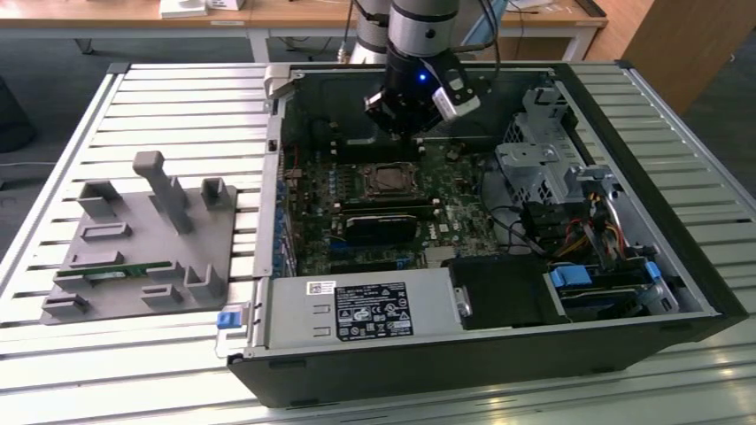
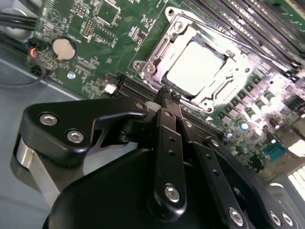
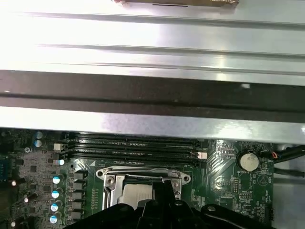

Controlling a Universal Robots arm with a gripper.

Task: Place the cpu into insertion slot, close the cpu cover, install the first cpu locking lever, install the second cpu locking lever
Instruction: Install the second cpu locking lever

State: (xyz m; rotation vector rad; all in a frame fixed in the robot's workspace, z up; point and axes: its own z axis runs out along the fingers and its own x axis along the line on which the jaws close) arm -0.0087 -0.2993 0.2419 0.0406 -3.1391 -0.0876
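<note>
One open PC case [image 1: 661, 292] holds the motherboard [image 1: 310, 221]. Cpu cover [image 2: 162, 52] lies flat over the socket w/ cpu [image 2: 195, 67] seated inside. Gripper [image 2: 170, 95], fingers pressed together and empty, hangs just above the socket's near edge; cpu lies directly beyond the tips.

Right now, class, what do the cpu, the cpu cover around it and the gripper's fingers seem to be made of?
The cpu: its top looks like brushed silvery metal, reflecting light brightly. The cpu cover: apparently thin stamped steel, shiny, with bent edges and highlights. The gripper fingers: matte black, possibly anodised metal or hard plastic, joined with silver screws; the look leaves this open.
</note>
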